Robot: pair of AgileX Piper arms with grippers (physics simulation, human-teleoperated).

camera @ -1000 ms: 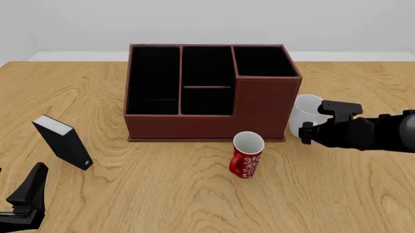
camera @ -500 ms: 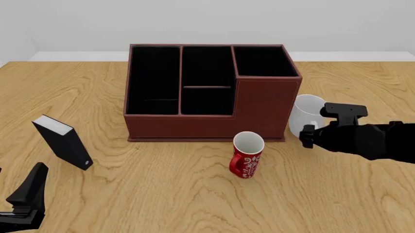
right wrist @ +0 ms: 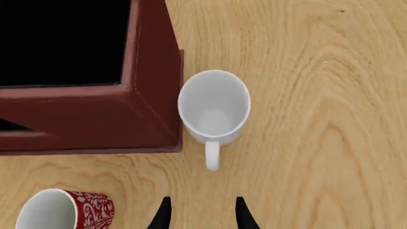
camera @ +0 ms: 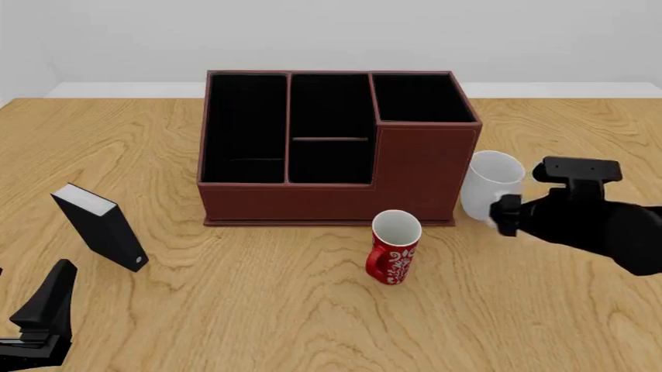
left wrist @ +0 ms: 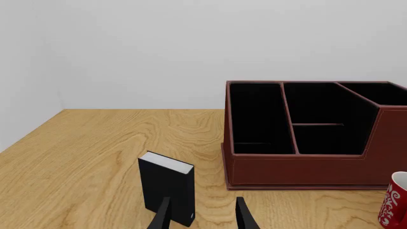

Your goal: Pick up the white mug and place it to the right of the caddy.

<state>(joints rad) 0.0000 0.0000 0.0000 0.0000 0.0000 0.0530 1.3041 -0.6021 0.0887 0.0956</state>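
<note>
The white mug (camera: 488,186) stands upright on the table, just right of the caddy (camera: 331,198) and close to its right wall. In the right wrist view the mug (right wrist: 214,106) is seen from above with its handle pointing toward my right gripper (right wrist: 201,212). That gripper is open and empty, and its fingertips stop short of the handle. In the front view the right gripper (camera: 507,215) is beside the mug's right side. My left gripper (camera: 46,306) is open and empty at the front left; it also shows in the left wrist view (left wrist: 202,217).
A red mug with a white floral pattern (camera: 394,248) stands in front of the caddy's right part, also in the right wrist view (right wrist: 64,210). A small black box with a white top (camera: 98,226) stands at the left, just beyond the left gripper (left wrist: 167,188).
My right arm has drawn back to the right, away from the white mug, which stays beside the caddy. The left arm has not moved.
</note>
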